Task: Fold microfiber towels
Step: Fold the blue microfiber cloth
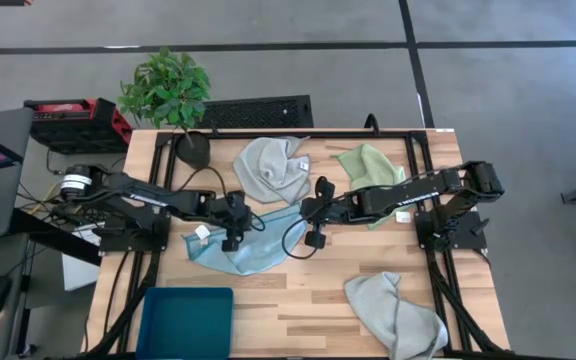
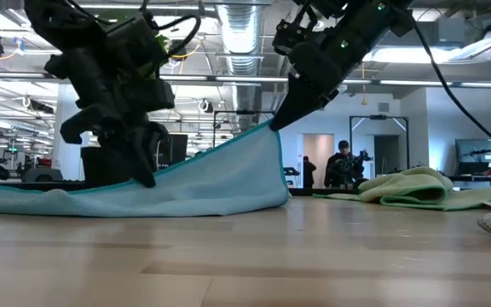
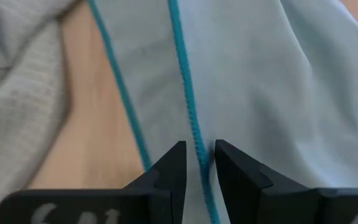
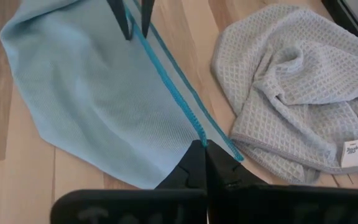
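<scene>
Mid-table lies the light blue towel (image 1: 253,243), one corner lifted. The right gripper (image 4: 204,146) has its fingers pressed together on the towel's teal-stitched edge (raised off the wood). The left gripper (image 3: 199,158) stands slightly apart, straddling the same doubled edge lower down, fingertips (image 3: 174,163) beside the stitching.

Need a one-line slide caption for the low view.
Right gripper lifts a pinched corner of the light blue towel off the table while the left gripper sits low on its edge.
</scene>
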`<action>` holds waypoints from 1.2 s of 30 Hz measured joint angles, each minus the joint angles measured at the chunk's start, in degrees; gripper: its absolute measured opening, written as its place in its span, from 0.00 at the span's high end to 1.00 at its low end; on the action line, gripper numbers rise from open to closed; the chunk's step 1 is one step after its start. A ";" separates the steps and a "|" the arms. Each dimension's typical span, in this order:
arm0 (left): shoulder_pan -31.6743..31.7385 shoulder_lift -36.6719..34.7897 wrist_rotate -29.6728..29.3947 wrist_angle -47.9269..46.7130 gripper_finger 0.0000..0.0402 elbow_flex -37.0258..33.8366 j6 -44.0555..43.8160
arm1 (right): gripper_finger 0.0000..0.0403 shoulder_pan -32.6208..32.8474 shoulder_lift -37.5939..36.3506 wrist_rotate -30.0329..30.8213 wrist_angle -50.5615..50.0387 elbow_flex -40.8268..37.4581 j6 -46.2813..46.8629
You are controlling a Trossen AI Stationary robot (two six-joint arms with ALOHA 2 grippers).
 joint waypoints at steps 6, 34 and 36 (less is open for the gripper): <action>0.27 -0.85 6.86 -2.08 0.81 0.02 0.00 | 0.99 0.00 0.04 0.00 -0.08 0.00 0.00; -0.48 -2.80 11.79 -23.50 0.81 0.07 -1.80 | 0.98 -0.13 0.04 0.04 -0.40 0.00 0.07; -0.48 -2.83 11.85 -24.43 0.81 0.11 -2.25 | 0.98 -0.13 0.04 0.03 -0.42 0.00 0.07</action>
